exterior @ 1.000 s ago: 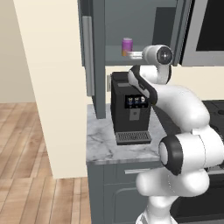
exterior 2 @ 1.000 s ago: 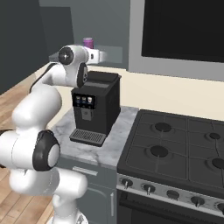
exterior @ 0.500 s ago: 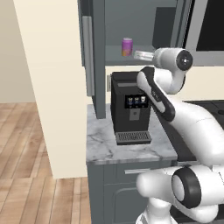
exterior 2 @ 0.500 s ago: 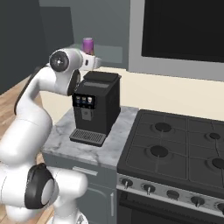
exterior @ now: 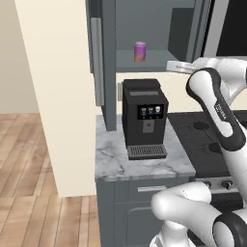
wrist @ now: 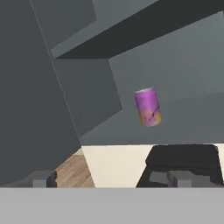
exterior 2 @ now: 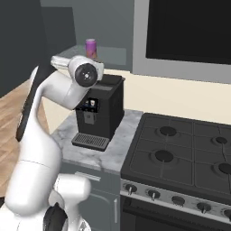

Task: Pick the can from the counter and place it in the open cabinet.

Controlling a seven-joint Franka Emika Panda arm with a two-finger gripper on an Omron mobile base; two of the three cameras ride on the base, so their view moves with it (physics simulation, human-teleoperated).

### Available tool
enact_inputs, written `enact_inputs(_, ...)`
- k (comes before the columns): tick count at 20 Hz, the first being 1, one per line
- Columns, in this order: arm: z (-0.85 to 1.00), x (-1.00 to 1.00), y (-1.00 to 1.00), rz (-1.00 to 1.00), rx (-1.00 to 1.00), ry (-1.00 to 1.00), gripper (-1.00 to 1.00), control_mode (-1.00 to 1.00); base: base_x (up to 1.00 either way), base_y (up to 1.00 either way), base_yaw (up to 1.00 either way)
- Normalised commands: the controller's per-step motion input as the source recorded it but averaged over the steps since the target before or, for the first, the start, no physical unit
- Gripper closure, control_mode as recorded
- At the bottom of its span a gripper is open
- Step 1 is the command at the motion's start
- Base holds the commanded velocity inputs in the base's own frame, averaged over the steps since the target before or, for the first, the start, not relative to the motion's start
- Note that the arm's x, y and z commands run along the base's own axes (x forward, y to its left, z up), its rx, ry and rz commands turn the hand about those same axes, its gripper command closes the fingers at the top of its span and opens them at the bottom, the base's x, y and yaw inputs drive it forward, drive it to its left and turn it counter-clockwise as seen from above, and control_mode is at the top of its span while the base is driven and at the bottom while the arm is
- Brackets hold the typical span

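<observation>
Stands upright on the shelf of the cabinet (exterior: 108,58), this can (wrist: 148,107), ahead of the gripper (wrist: 111,177) and well apart from it. Gripper fingers spread wide, holding nothing. Probably light, stiff and smooth, a little slippery; best taken across the middle of the round body

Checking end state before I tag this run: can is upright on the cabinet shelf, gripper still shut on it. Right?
Not quite. The can does stand upright on the cabinet shelf, but the gripper is open and apart from it, holding nothing. The hand view shows the can well clear of the fingertips; the left base view shows it alone on the shelf.
</observation>
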Motion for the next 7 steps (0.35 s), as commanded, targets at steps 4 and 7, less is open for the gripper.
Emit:
enact_inputs(4,0.08,-0.84,0.00,0.24,0.02,0.00,-1.00,-1.00,0.00,0.00,0.00)
enact_inputs(7,0.03,-0.83,0.00,0.08,0.00,0.00,-1.00,-1.00,0.00,0.00,0.00)
